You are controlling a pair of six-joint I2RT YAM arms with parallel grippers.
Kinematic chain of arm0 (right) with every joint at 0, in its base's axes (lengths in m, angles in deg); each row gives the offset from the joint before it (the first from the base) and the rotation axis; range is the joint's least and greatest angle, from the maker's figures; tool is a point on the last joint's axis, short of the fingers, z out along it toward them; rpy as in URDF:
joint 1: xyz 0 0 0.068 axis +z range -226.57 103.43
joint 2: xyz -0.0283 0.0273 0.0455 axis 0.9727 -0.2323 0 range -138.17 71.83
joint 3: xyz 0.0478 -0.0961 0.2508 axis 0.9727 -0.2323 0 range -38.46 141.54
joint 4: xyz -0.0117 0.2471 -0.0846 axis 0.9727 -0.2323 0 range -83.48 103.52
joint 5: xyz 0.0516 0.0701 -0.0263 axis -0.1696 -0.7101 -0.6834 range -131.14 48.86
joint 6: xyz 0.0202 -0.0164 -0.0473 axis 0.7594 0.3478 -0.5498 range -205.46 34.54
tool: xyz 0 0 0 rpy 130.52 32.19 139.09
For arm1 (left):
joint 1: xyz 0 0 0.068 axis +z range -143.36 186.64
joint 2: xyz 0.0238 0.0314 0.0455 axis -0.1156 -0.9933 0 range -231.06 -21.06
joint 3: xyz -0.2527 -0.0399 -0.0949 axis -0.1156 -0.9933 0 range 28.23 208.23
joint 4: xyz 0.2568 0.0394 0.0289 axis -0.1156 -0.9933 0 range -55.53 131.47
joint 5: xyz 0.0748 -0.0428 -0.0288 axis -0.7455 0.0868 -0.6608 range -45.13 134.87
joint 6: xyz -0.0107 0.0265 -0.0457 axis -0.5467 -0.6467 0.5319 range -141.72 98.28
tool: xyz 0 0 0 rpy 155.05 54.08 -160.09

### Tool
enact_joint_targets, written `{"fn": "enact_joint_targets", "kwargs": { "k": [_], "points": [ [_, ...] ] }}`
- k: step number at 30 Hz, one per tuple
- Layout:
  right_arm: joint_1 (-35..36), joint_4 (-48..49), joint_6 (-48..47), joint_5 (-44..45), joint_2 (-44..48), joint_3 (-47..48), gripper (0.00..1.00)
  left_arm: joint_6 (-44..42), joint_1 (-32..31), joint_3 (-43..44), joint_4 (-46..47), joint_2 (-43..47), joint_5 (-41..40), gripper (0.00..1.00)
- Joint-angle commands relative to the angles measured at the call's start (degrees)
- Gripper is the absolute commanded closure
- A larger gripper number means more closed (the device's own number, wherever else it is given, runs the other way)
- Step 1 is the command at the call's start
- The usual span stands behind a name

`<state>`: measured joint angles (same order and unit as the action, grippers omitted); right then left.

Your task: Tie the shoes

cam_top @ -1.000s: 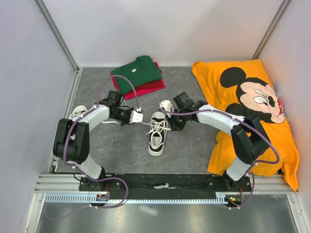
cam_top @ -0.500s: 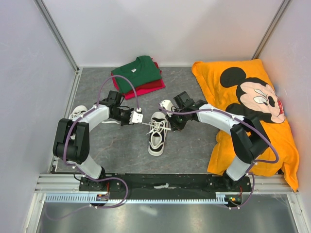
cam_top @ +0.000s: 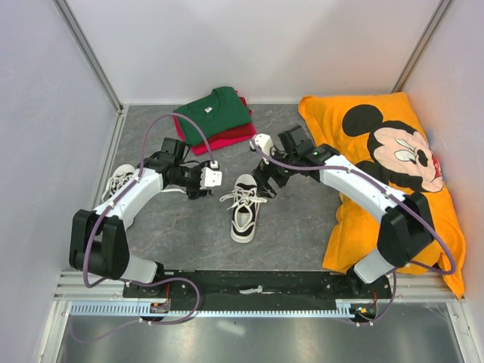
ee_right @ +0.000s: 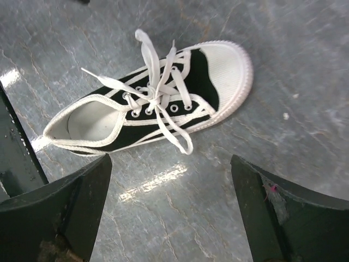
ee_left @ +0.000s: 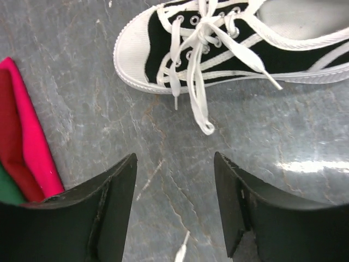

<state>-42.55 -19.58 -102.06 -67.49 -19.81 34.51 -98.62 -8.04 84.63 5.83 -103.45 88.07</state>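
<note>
One shoe [cam_top: 244, 208] lies in the middle of the grey floor, dark canvas with white toe cap and trim. Its white laces [ee_right: 158, 98] are crossed in a knot over the eyelets, with loops and ends splayed to both sides. The other shoe [cam_top: 119, 180] rests at the far left, beside the left arm. My left gripper [cam_top: 203, 189] hovers left of the middle shoe, open and empty [ee_left: 175, 164], with the shoe [ee_left: 218, 43] ahead of it. My right gripper [cam_top: 266, 184] hangs above the shoe's toe end, wide open and empty [ee_right: 170, 164], over the shoe [ee_right: 158, 103].
Folded green shirt [cam_top: 214, 112] on red shirts [cam_top: 231, 136] lies at the back, its red edge [ee_left: 22, 136] left of my left fingers. An orange Mickey Mouse pillow [cam_top: 386, 151] fills the right side. A loose lace tip [ee_left: 182, 254] lies on the floor between my left fingers.
Both grippers have opened and let go of the laces. The right arm has pulled up and back from the shoe; the left has risen a little. The laces now lie slack.
</note>
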Motion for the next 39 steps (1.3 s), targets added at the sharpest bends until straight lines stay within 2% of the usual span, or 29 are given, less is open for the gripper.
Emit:
{"fn": "enact_joint_targets", "kwargs": {
  "k": [1, 2, 3, 4, 6, 10, 12, 17, 23, 25, 28, 29, 34, 39],
  "points": [
    [-1.8, -1.5, 1.1, 2.4, 6.3, 0.2, 0.02, 9.6, -3.1, -2.0, -3.7, 2.6, -4.5, 0.31],
    [-2.3, -1.6, 1.2, 2.8, 7.3, -0.5, 0.02, 11.9, -3.5, -2.6, -3.0, 3.0, -4.5, 0.3],
    [-2.8, -1.5, 1.7, 3.2, 8.2, -1.2, 0.02, 18.4, -3.9, -3.2, -1.4, 3.8, -4.2, 0.18],
    [-3.8, -1.4, 1.9, 3.8, 10.2, -2.8, 0.02, 21.6, -4.7, -4.4, -0.3, 4.9, -4.2, 0.11],
    [-4.5, -1.3, 3.0, 4.9, 12.8, -4.7, 0.02, 28.8, -7.8, -5.9, 1.4, 5.4, -6.4, 0.07],
    [-7.0, -1.3, 5.4, 6.9, 16.2, -10.5, 0.02, 35.7, -12.6, -11.2, 7.8, 6.2, -14.7, 0.06],
    [-8.1, -0.7, 7.1, 8.3, 18.9, -12.3, 0.02, 40.9, -12.5, -11.1, 8.0, 7.3, -14.2, 0.02],
    [-14.1, 0.7, 11.6, 10.1, 24.8, -17.0, 0.02, 55.7, -11.7, -5.4, 5.1, 14.4, -16.4, 0.01],
    [-20.4, -0.3, 16.4, 11.5, 34.2, -22.4, 0.02, 70.7, -5.5, 2.7, -2.2, 20.0, -22.1, 0.01],
    [-21.1, -0.7, 16.4, 14.4, 37.0, -23.0, 0.02, 73.9, -2.1, 2.0, -2.7, 22.6, -23.9, 0.01],
    [-21.4, -2.2, 15.5, 14.3, 39.3, -22.2, 0.02, 77.9, -0.4, -1.0, -2.9, 27.4, -26.9, 0.01],
    [-21.4, -2.5, 14.8, 13.9, 40.6, -22.1, 0.02, 79.3, 2.3, -1.9, -2.8, 28.7, -26.8, 0.01],
    [-21.5, -6.1, 12.6, 10.4, 40.8, -19.4, 0.02, 80.9, 6.1, -5.6, -3.6, 35.0, -27.3, 0.01],
    [-21.5, -7.2, 12.7, 11.1, 40.7, -18.6, 0.02, 80.7, 7.4, -5.8, -4.0, 35.9, -29.0, 0.01]
  ]
}}
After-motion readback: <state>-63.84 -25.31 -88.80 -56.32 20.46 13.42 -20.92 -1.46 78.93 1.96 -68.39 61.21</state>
